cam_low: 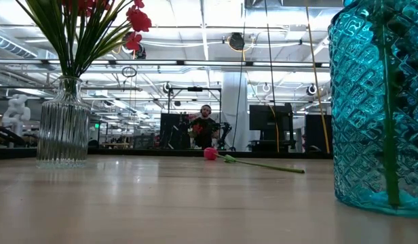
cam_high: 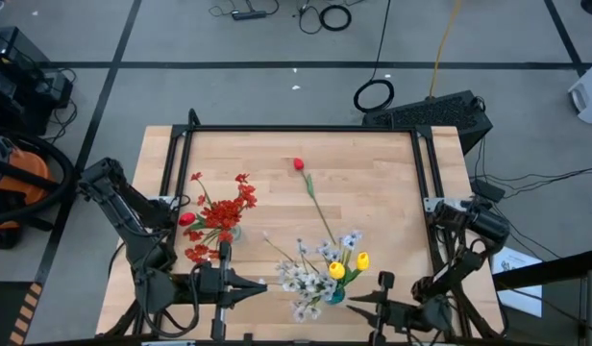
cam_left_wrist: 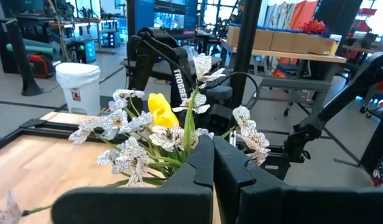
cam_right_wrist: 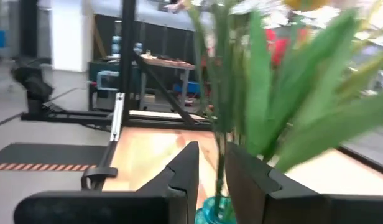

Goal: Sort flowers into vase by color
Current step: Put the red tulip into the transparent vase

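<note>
A blue glass vase (cam_high: pixel 334 294) (cam_low: pixel 378 102) near the front edge holds yellow tulips (cam_high: pixel 349 266) and sprays of white blossoms (cam_high: pixel 304 279). A clear ribbed vase (cam_high: pixel 226 232) (cam_low: pixel 63 129) to its left holds red flowers (cam_high: pixel 219 210). One red tulip (cam_high: pixel 299 164) (cam_low: pixel 210 154) lies flat on the table farther back, its stalk pointing toward the blue vase. My right gripper (cam_high: pixel 358 308) (cam_right_wrist: pixel 210 155) is level, just right of the blue vase, narrowly open, with a green stalk (cam_right_wrist: pixel 219 163) showing in the gap. My left gripper (cam_high: pixel 259 285) (cam_left_wrist: pixel 213 158) is shut and empty, left of the blue vase. My right gripper's fingers (cam_right_wrist: pixel 186 163) stand level on either side of a green stalk just above the blue vase's mouth (cam_right_wrist: pixel 211 213). Whether they touch the stalk, I cannot tell.
A black metal frame (cam_high: pixel 296 129) runs along the table's far edge and down both sides. Bare wood lies between the two vases and around the lying tulip. In the low view a person (cam_low: pixel 205 125) stands far off in the room behind the table.
</note>
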Tool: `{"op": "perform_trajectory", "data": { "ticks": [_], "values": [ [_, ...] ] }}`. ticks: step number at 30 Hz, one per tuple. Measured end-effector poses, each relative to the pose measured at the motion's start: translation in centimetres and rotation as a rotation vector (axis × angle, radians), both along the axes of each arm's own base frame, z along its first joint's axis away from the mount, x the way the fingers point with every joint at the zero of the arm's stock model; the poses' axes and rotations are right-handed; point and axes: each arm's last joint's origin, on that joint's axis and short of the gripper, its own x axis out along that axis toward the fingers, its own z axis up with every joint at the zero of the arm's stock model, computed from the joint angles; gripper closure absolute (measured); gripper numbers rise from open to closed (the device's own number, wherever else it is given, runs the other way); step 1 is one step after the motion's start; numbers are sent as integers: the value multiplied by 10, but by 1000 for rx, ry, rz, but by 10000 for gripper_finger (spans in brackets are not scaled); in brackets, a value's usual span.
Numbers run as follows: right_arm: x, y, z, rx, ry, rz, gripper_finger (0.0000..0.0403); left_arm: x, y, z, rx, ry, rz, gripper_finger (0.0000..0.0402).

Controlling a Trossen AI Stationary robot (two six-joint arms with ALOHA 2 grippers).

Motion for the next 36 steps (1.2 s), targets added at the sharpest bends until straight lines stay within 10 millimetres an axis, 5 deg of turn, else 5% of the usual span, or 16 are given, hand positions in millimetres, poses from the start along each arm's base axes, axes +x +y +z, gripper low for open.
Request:
{"op": "perform_trajectory", "data": {
  "ticks": [11, 20, 28, 36],
  "values": [
    [-26, 23, 39, 50, 66, -206, 341, -25, 27, 25, 15, 21, -75, 402],
    [-26, 16, 80, 236, 7, -204, 399, -47, 51, 16, 29, 226, -94, 402],
    [-27, -4, 115, 513, -89, -213, 402, -56, 58, 13, 51, 309, -163, 402],
    [-2, -60, 163, 543, -187, -314, 402, -66, 70, 12, 98, 377, -177, 402]
  ]
}}
